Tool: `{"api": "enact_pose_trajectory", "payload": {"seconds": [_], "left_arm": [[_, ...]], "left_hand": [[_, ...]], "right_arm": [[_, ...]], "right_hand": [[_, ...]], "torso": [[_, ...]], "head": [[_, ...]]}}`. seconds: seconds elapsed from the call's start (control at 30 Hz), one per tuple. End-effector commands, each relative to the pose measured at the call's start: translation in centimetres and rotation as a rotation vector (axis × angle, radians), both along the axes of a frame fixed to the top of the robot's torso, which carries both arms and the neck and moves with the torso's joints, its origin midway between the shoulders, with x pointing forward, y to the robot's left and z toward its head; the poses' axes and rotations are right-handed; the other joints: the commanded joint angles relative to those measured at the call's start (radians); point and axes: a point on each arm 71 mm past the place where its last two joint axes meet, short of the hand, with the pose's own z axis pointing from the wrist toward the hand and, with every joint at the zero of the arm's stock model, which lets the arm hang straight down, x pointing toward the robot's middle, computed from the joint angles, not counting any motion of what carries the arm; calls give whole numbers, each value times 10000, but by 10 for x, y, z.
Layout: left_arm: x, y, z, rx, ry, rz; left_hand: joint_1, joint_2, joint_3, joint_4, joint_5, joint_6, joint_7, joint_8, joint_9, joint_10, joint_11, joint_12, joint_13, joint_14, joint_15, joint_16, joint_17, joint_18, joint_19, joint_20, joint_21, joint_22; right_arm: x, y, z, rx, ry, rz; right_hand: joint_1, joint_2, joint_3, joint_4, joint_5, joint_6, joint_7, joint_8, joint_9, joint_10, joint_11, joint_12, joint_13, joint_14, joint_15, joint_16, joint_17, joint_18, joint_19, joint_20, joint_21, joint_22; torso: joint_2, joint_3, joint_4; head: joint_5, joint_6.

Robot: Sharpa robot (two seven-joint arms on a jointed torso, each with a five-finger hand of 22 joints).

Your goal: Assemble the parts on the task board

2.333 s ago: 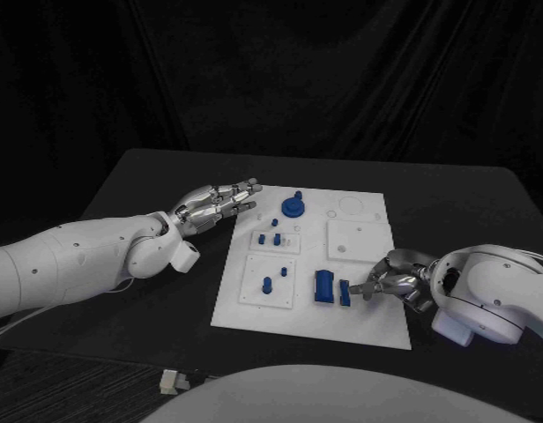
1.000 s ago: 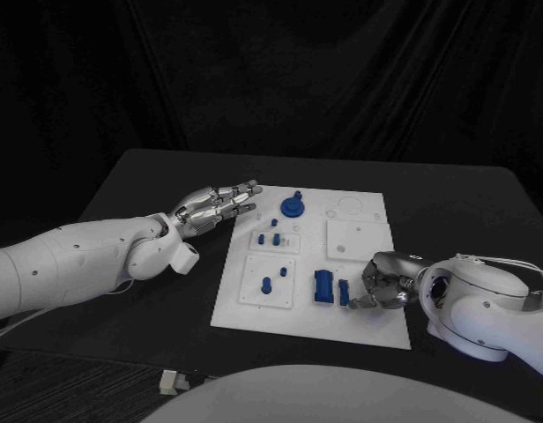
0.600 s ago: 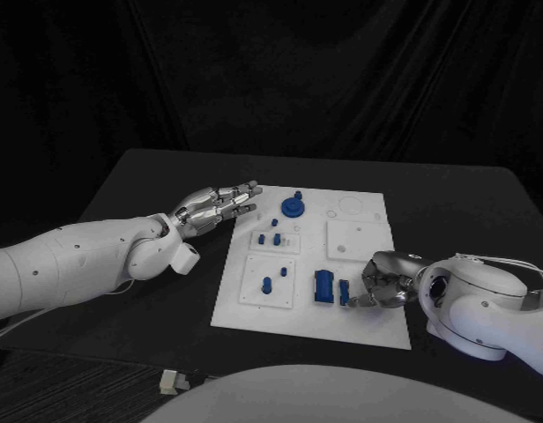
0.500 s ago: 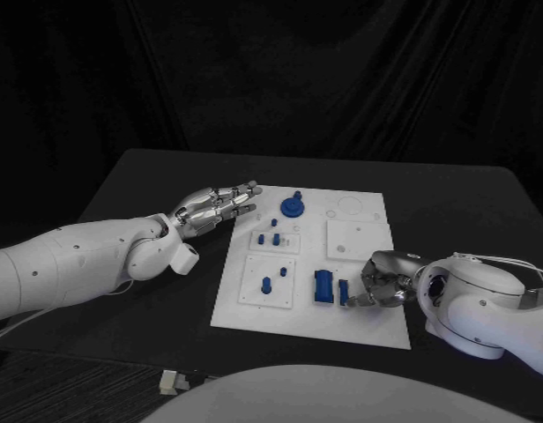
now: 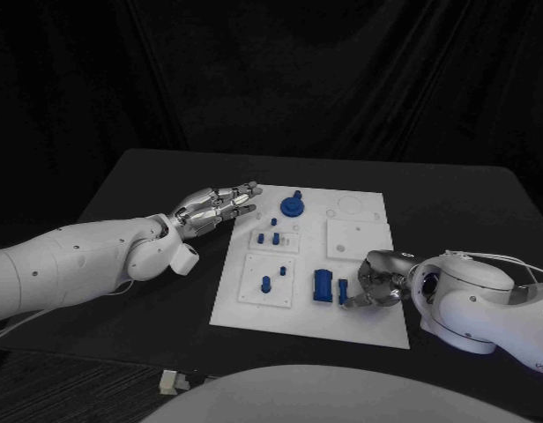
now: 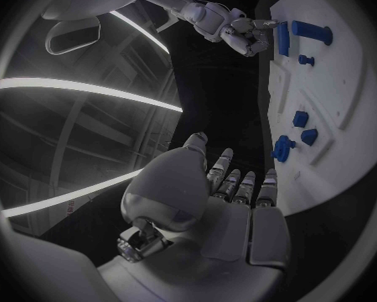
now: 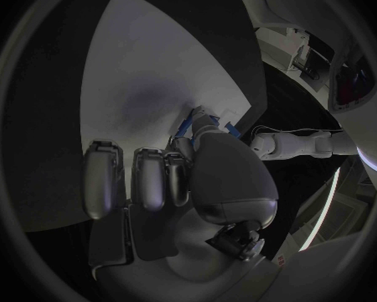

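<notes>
The right hand (image 5: 375,284) sits low over the near right part of the task board (image 5: 360,231), and the relation that matters is between it and the small blue bar (image 5: 343,292) standing just beside its fingertips. The bar lies on the hand's inner side, toward the board's middle, with its long axis running roughly from the near edge of the board toward the far edge. Just beyond it, further toward the middle, is a wider blue block (image 5: 323,286), lying parallel to the bar and close beside it.

From the head view the right hand's fingers are curled in toward the bar and look to be touching it; the right wrist view shows a sliver of blue at the tips of the fingers (image 7: 185,129), pressed against the white plate. That suggests only a touch on the bar's near end, though how firm the touch is cannot be told.

The left hand (image 5: 217,206) hovers at the board's far left edge, fingers stretched out and apart, holding nothing. It is well apart from the bar and the block, so the right hand is plainly the nearer one for this piece. Nearer the left hand are a blue round part (image 5: 294,206) at the far end of the board and small blue pegs (image 5: 269,238) in the middle panel.

Any seating of the bar probably depends on keeping its long axis in line with the block beside it.
</notes>
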Motion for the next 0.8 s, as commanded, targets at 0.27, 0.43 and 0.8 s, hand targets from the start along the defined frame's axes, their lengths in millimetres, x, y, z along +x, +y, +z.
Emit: {"api": "enact_pose_trajectory", "payload": {"seconds": [0.27,0.43,0.8], "left_arm": [[-1,-1,0,-195,-3,-42],[-1,0,0,-195,-23,-12],[-2,5,5,-317,-688,503]], "left_hand": [[90,3,-20,-57,28,1,26,34,10,-27,71,40,9,-4,16,-37,-10,183,5,-3,11,-4],[88,4,-18,-57,27,6,27,36,11,-26,73,40,9,-4,14,-37,-10,183,4,-3,10,-5],[-88,-252,-352,92,-333,286,69,137,33,49,106,54,23,-4,-215,-37,-10,162,-25,-311,-12,-41]], "right_arm": [[-4,1,-9,-146,929,43],[-5,0,-8,34,907,67],[-6,-10,15,1328,117,255]], "right_hand": [[608,61,-95,-327,-45,201,-72,-6,453,1043,-62,25,2631,713,-93,23,660,-30,437,-67,90,2150],[672,20,-141,-382,-47,-76,-69,-143,330,1043,-60,25,2631,713,-92,25,665,-28,431,-67,82,2147],[321,-515,-849,-44,-46,-1258,-22,-931,-283,1043,-18,25,2631,689,-57,-11,594,22,329,-39,-134,2076]], "torso": [[2,0,0],[-1,0,-4],[-46,-9,-13]], "head": [[17,2],[21,2],[-6,2]]}}
